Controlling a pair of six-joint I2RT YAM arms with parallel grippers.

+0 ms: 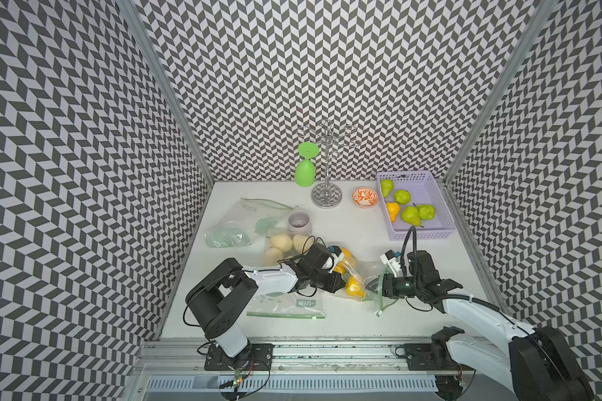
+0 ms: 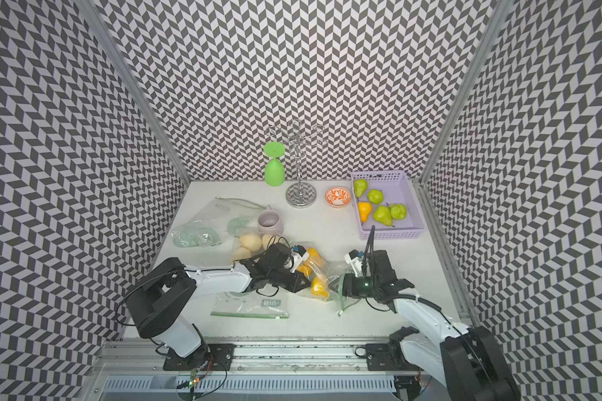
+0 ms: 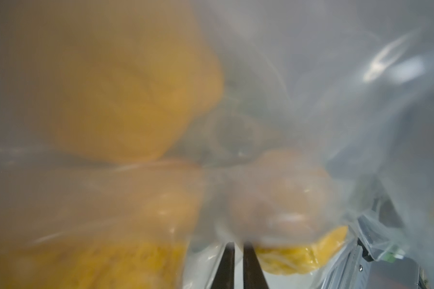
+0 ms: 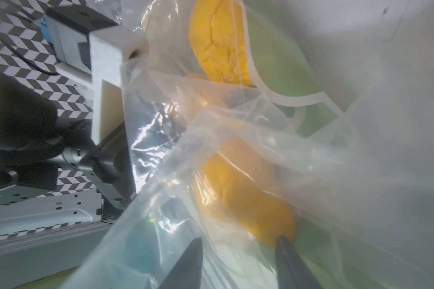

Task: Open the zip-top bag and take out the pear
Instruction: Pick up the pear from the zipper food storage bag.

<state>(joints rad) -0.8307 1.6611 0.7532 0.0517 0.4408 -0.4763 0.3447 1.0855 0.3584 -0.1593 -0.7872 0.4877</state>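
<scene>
Clear-plastic zip-top bag [image 1: 358, 269], mid bench [image 1: 348, 225], between both arms. Contents: yellow-orange pears. Nearest pear [image 4: 246, 197] inside the film, at right gripper [image 4: 239, 239]; jaws apart, bag rim around them. Left gripper [image 3: 238, 246]: jaws nearly together, pinching bag film. Lilac basket [image 1: 424, 234] at far right, holding pears.

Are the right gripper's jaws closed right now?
No: the right wrist view shows the right gripper with its fingers well apart, close against the zip-top bag.
</scene>
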